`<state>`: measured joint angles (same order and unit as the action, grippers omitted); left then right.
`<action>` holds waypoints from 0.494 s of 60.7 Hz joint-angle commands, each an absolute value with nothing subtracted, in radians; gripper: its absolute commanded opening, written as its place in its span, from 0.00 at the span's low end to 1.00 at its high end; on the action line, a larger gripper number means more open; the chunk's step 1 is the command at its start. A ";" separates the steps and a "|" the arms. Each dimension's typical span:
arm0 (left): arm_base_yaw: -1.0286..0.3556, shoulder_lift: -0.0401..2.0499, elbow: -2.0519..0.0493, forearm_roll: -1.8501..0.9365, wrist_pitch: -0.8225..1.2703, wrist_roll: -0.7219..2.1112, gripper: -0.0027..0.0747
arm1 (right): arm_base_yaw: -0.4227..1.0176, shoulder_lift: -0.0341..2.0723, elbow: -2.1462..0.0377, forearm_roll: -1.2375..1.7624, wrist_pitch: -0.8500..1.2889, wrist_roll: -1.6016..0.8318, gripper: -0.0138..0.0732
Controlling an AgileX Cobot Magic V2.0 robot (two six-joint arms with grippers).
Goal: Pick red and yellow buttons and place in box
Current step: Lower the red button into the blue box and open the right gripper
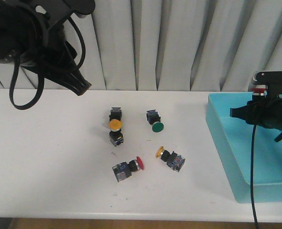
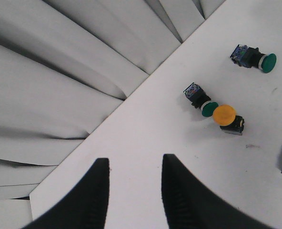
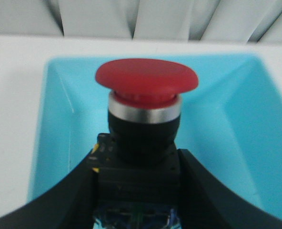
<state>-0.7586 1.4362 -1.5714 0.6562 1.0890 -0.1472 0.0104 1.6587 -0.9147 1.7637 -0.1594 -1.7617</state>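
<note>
White matte tabletop (image 1: 50,162) faintly scuffed, pleated pale curtain (image 1: 179,43) behind, no legible writing, right gripper (image 3: 138,191) clamping a red mushroom-cap button (image 3: 146,81) over the shallow turquoise plastic box (image 1: 226,143), left gripper (image 2: 134,191) parted, empty, raised, yellow-orange-capped button (image 1: 115,125) on the table.

Left gripper (image 2: 134,200) raised at far left, fingers parted, empty; right gripper (image 3: 138,191) at far right, fingers clamped on red button (image 3: 146,86).
</note>
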 commanded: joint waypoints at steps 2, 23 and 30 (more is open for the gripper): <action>-0.761 1.408 -1.592 0.703 1.041 -0.177 0.38 | -0.022 1.690 -0.940 1.785 -0.100 -1.740 0.22; -0.761 1.408 -1.592 0.701 1.041 -0.184 0.38 | -0.048 1.826 -0.942 1.785 -0.015 -1.744 0.46; -0.761 1.408 -1.592 0.701 1.043 -0.184 0.38 | -0.048 1.834 -0.943 1.780 -0.011 -1.747 0.61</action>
